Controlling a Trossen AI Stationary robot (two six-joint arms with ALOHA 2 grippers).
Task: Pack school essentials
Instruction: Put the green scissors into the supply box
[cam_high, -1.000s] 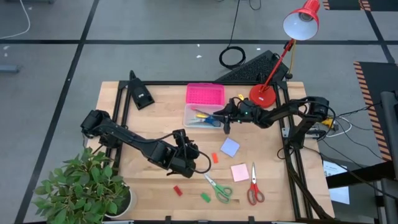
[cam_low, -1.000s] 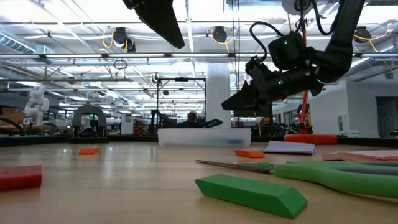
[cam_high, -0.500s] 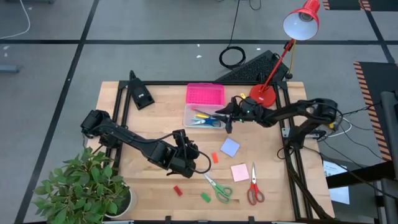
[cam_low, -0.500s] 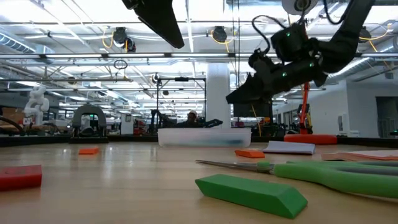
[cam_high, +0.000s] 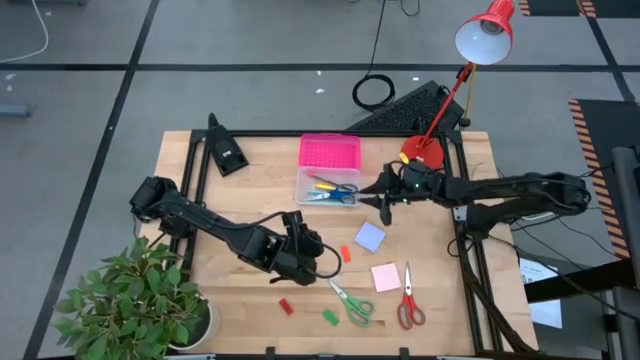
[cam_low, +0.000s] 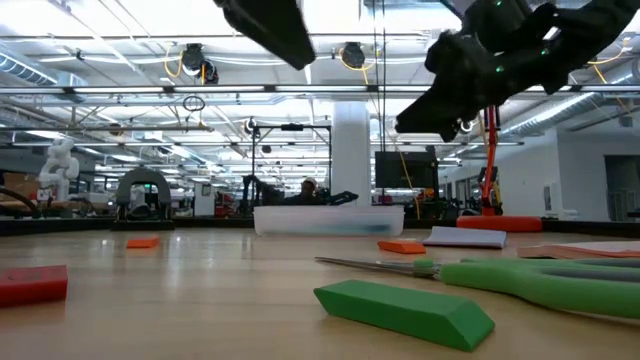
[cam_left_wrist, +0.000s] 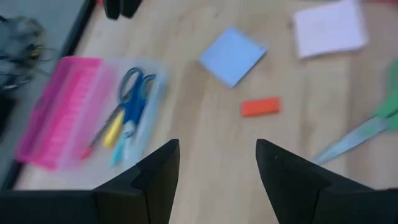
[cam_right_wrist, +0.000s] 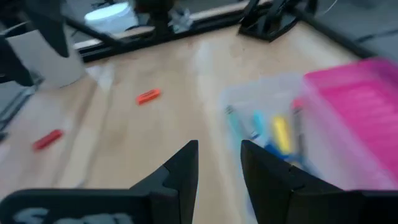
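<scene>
High view: I see blue scissors (cam_high: 340, 190) and pens lying in the clear box (cam_high: 322, 186), with green scissors (cam_high: 352, 304), red scissors (cam_high: 409, 303) and two notepads (cam_high: 371, 237) loose on the desk (cam_high: 240, 200). My right hand (cam_high: 385, 196) hangs beside the box, fingers apart — left hand (cam_high: 303, 243) open at mid-desk.

A green eraser (cam_low: 403, 312) lies nearest on the wooden table (cam_low: 200, 280), green-handled scissors (cam_low: 500, 277) just right of it — a red eraser (cam_low: 32, 283) at the left edge. Farther back stands a clear plastic box (cam_low: 328, 220). Both arms hang above — the right gripper (cam_low: 420, 118) at upper right.
</scene>
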